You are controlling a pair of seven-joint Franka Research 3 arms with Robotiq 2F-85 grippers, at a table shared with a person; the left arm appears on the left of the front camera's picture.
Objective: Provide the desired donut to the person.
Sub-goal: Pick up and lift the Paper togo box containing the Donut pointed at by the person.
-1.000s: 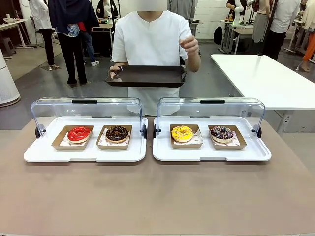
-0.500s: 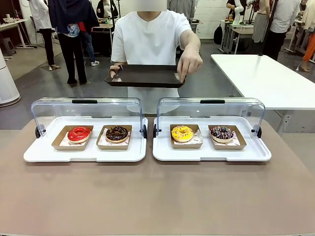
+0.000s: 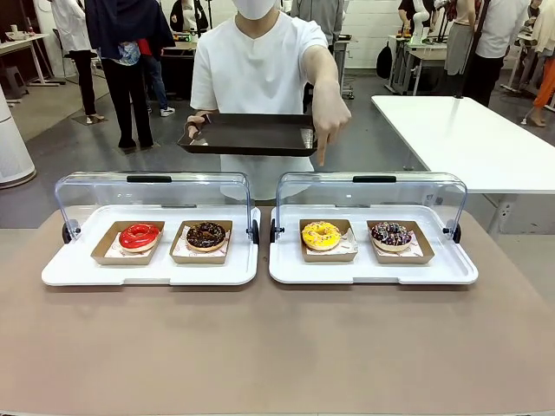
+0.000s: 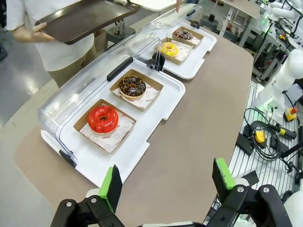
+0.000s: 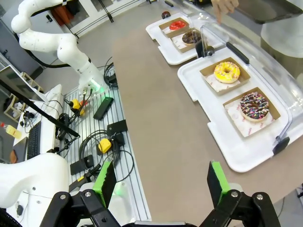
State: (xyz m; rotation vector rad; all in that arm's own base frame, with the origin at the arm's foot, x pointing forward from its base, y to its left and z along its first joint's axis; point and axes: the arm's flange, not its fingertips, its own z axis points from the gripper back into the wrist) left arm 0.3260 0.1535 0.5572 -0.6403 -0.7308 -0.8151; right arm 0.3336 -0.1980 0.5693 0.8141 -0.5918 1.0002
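Front view first: the person [image 3: 256,61] stood across the table [image 3: 277,355], one hand holding a dark tray [image 3: 251,134] level. The other hand [image 3: 329,111] stretched forward, forefinger aimed straight down over the yellow donut [image 3: 321,234]. That one was a glossy yellow ring in a brown card tray, in the left bay of the right display case [image 3: 373,276], whose clear lid was tipped back. A sprinkled donut [image 3: 390,233] sat just beside it. The red donut [image 3: 140,236] and chocolate donut [image 3: 205,234] filled the left display case [image 3: 152,270].

Over to the left wrist view: the left gripper [image 4: 166,179] hung spread wide, green pads well apart, nothing between them. From here the four donuts ran away in a line, red nearest and yellow third along. The paper liner [image 4: 120,130] under the red one carried small printed marks, too small to read.

Right wrist view: the right gripper [image 5: 160,179] also gaped fully, empty, above the cables beside the table. Here the sprinkled donut lay nearest and the yellow one next. The person's fingertip hovered above the lid, and the white left arm [image 5: 57,42] showed farther off.
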